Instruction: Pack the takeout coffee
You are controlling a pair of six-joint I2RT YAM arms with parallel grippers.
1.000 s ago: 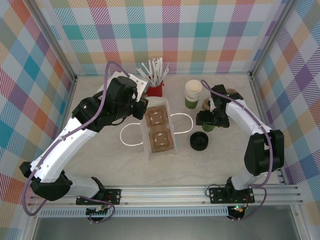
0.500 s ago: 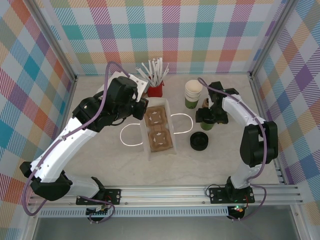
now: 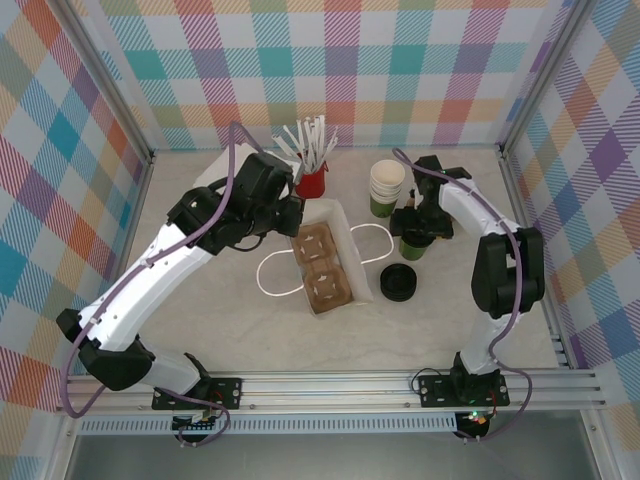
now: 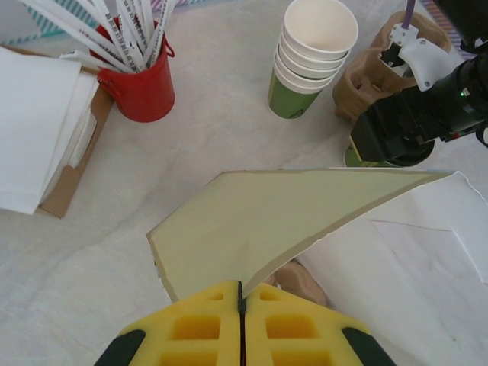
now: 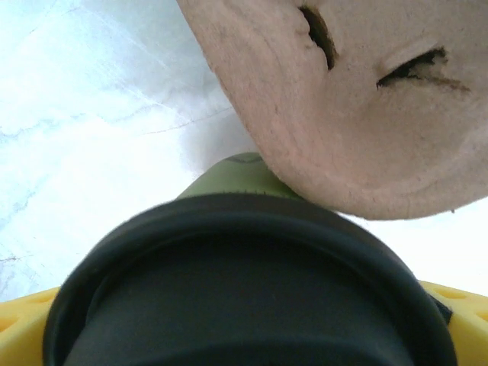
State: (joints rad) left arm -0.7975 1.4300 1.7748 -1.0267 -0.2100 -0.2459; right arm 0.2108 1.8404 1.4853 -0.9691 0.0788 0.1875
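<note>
Green takeout coffee (image 3: 413,248) stood on the surface (image 3: 200,310) right of centre in the top view, capped by a black lid (image 5: 244,282). It was above the loose black lids (image 3: 397,282) and below the stack of cups (image 3: 386,188). Right gripper (image 3: 416,232) straddled it with its jaws spread wide; contact couldn't be told. A brown pulp carrier (image 5: 358,114) sat just behind. Left gripper (image 4: 241,293) was pinched together on the rim flap of the white paper bag (image 4: 290,221), which lay at frame centre with another cup carrier (image 3: 322,265) inside. Red tin of stirrers (image 3: 311,180) was above the bag.
</note>
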